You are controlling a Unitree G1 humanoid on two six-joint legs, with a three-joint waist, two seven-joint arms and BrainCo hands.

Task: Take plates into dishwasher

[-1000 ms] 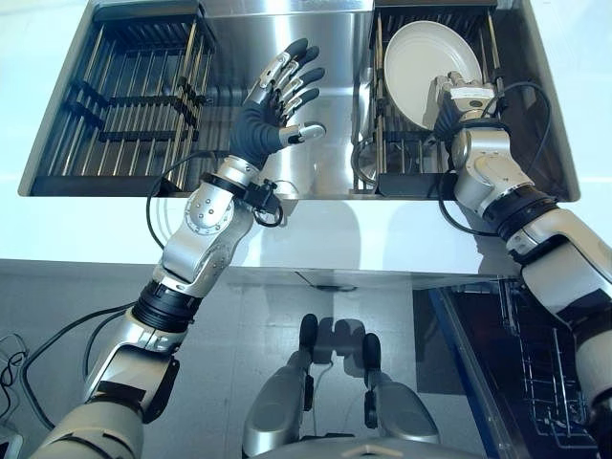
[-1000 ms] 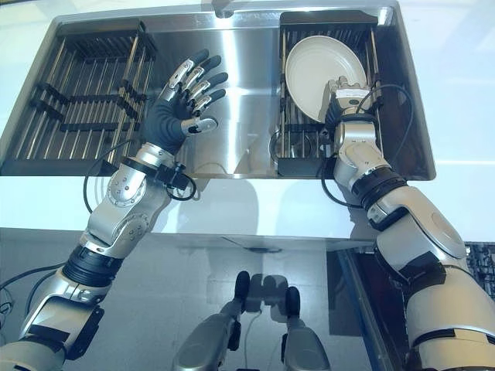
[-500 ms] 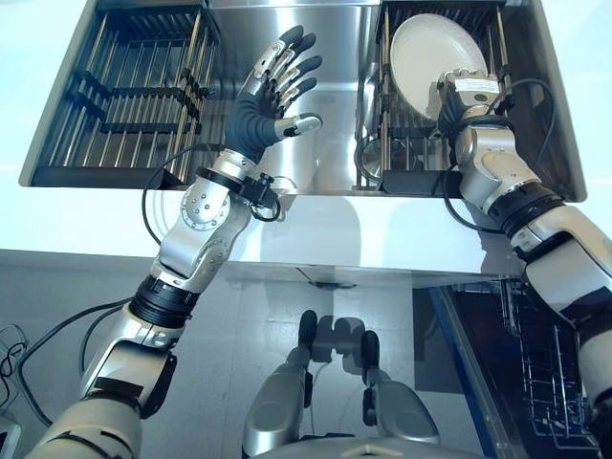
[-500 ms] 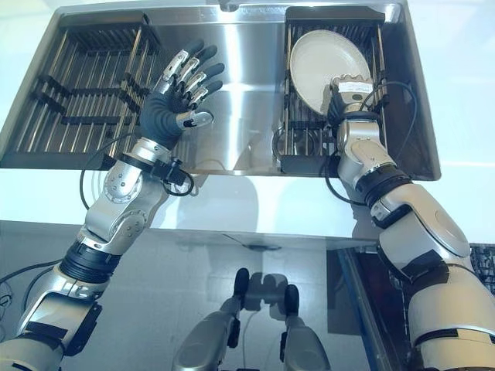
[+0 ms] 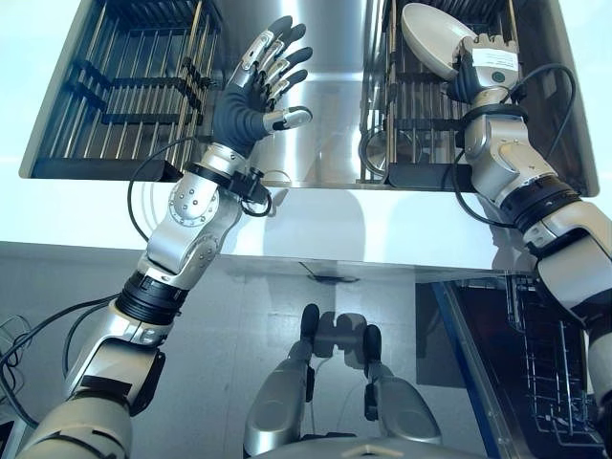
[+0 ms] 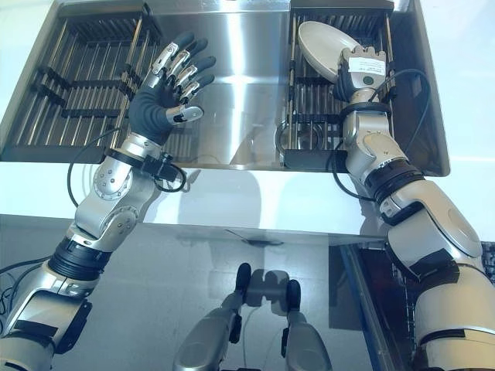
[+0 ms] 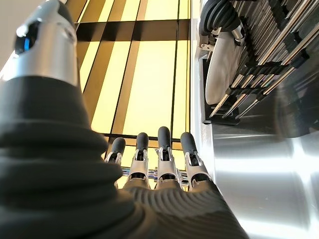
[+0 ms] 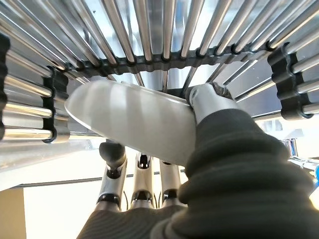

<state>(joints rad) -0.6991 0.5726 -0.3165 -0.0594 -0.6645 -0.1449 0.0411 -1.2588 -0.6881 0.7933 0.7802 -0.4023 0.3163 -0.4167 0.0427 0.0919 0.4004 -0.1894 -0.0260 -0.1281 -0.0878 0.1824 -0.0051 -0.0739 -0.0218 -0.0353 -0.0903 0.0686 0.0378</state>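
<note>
A white plate is at the far end of the right dish rack in the steel sink, tilted with its face up. My right hand is shut on its near rim. In the right wrist view the thumb presses on the underside of the plate and the fingers lie over its face, with the rack's bars behind. My left hand is open and empty, fingers spread, raised over the middle of the sink. The left wrist view shows its fingers and the plate in the distance.
An empty dark wire rack fills the left part of the sink. A white counter edge runs along the sink's front. A dishwasher basket with wire tines shows low at the right, below the counter.
My right hand has tipped the plate and raised it a little at the far end of the rack. The whole picture has shifted. The left hand stays open.
</note>
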